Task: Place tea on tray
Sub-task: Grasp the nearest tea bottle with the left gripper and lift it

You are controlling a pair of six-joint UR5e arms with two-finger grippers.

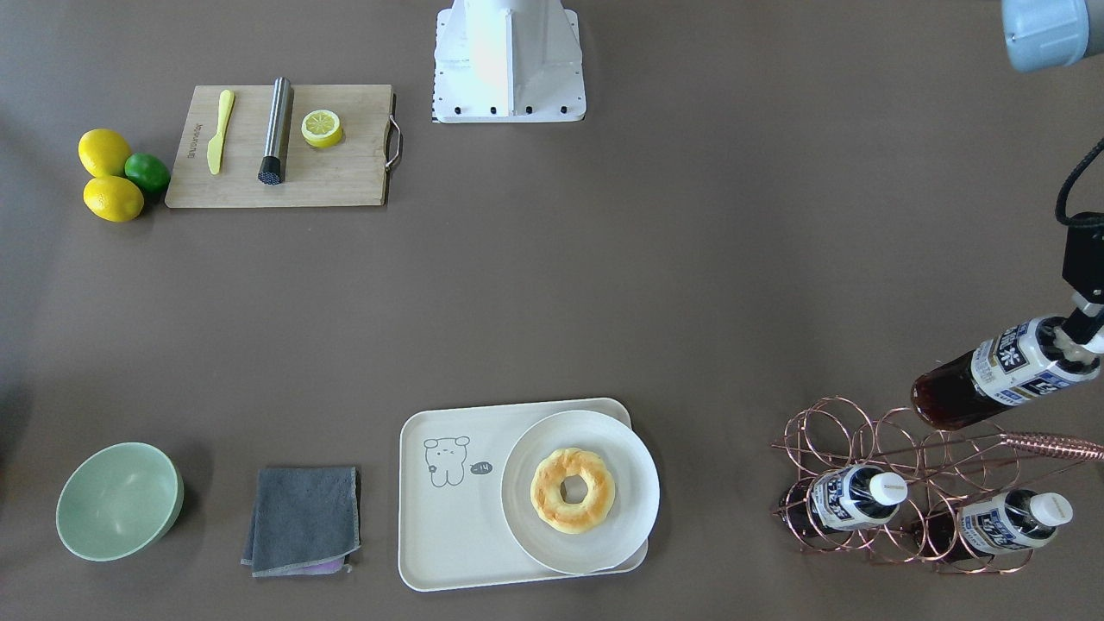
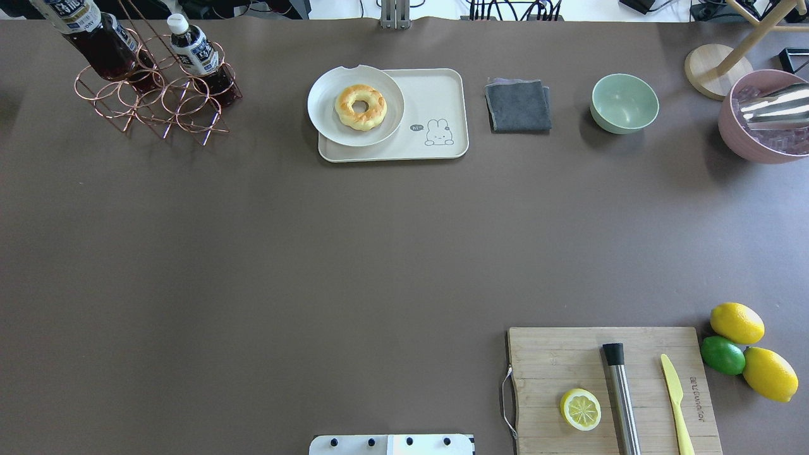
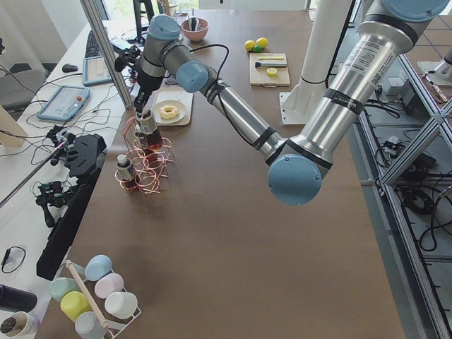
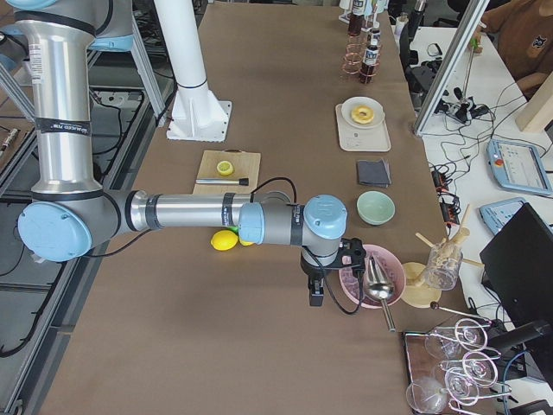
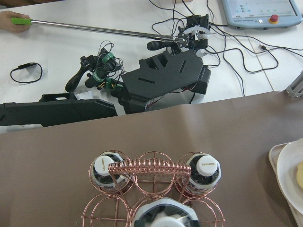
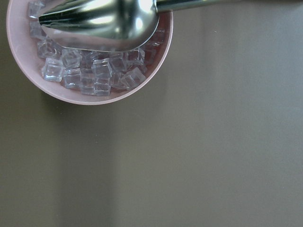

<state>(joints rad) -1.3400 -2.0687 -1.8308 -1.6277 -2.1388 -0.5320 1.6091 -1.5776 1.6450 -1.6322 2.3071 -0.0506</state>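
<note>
My left gripper (image 1: pixel 1083 335) is shut on the cap end of a tea bottle (image 1: pixel 1000 373) and holds it just above the copper wire rack (image 1: pixel 862 448). The bottle is clear, holds dark brown liquid and has a blue-and-white label. It also shows in the overhead view (image 2: pixel 88 31) and at the bottom of the left wrist view (image 5: pixel 164 215). Two alike bottles (image 1: pixel 849 498) (image 1: pixel 1009 522) lie in the rack. The cream tray (image 1: pixel 448 552) with a cartoon bear is left of the rack in the front-facing view. My right gripper (image 4: pixel 313 292) hangs beside the pink bowl; I cannot tell whether it is open.
A round white plate (image 1: pixel 634 517) with a doughnut (image 1: pixel 573 490) covers the tray's rack side. A grey cloth (image 1: pixel 304 517) and green bowl (image 1: pixel 116 500) lie beyond the tray. A pink bowl of ice (image 2: pixel 758 139) holds a steel scoop. A cutting board (image 1: pixel 345 172) with lemons is far off.
</note>
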